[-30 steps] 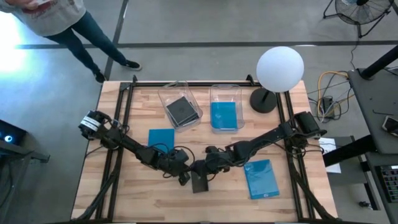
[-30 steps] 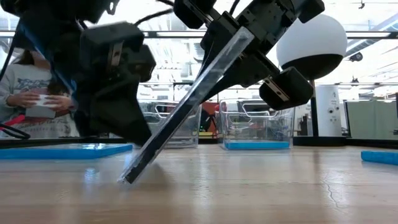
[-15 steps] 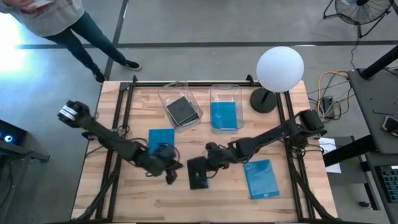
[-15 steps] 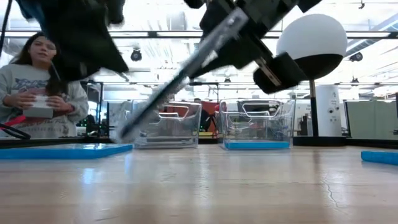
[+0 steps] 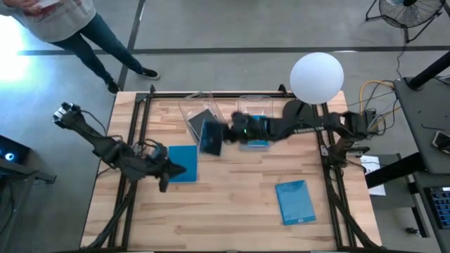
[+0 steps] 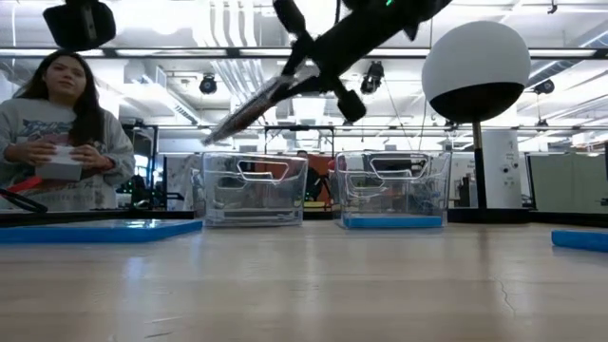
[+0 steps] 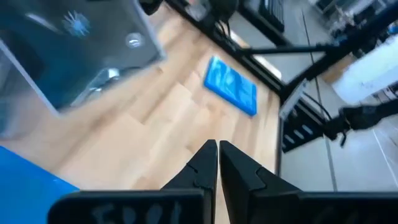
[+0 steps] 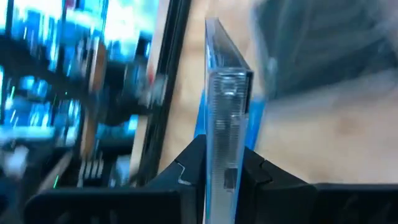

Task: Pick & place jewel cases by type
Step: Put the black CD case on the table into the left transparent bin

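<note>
The right gripper (image 5: 226, 133) grips a dark case (image 5: 210, 137), held in the air over the left bin (image 5: 190, 111) near the wooden table's (image 5: 232, 211) far edge. The left gripper (image 5: 165, 171), jaws closed and empty, sits at the left edge beside a blue case (image 5: 183, 163). Another blue case (image 5: 294, 202) lies near the right edge. A white globe lamp (image 5: 316, 77) stands at the far right corner; a person (image 6: 59, 133) stands beyond the table.

Right gripper (image 5: 226, 133) raised mid-table, fingers clamped; left gripper (image 5: 171, 171) fingers closed, table's left.
</note>
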